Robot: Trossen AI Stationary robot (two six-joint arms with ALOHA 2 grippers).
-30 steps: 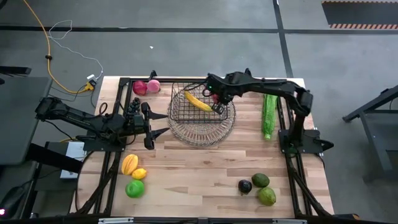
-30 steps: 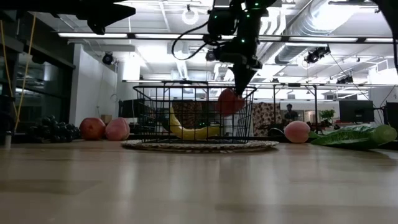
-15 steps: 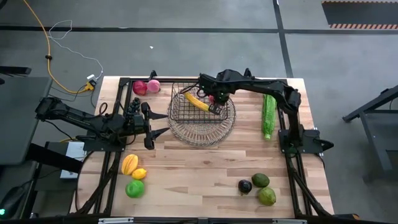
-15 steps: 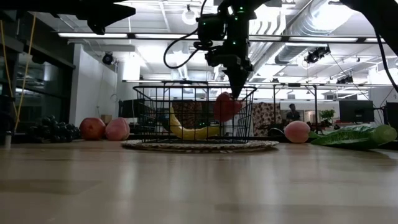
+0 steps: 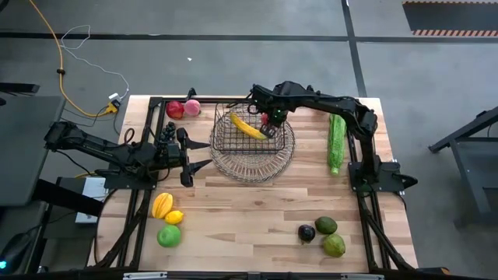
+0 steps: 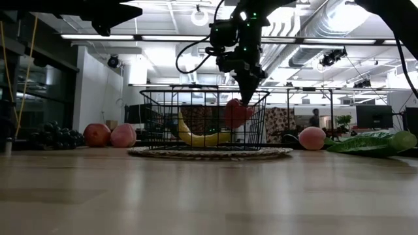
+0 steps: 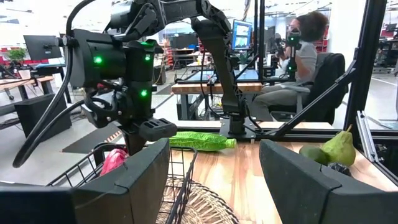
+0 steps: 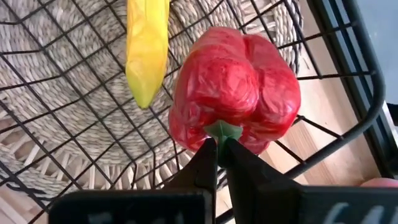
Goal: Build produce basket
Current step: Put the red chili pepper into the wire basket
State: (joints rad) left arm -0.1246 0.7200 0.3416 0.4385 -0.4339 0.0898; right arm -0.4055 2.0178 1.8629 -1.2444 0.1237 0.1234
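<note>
Pale wood counter [image 5: 257, 210]. Round woven dish [image 5: 253, 159] far centre. Far left: red and pink fruit [image 5: 183, 108]. Right: green pods [image 5: 336, 144]. Near left: orange, yellow, green pieces [image 5: 166, 219]. Near right: dark and green pieces [image 5: 321, 232].

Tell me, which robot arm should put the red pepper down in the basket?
The right gripper. It already pinches the red pepper by its stem inside the basket, beside the banana. The left gripper waits open, outside.
</note>
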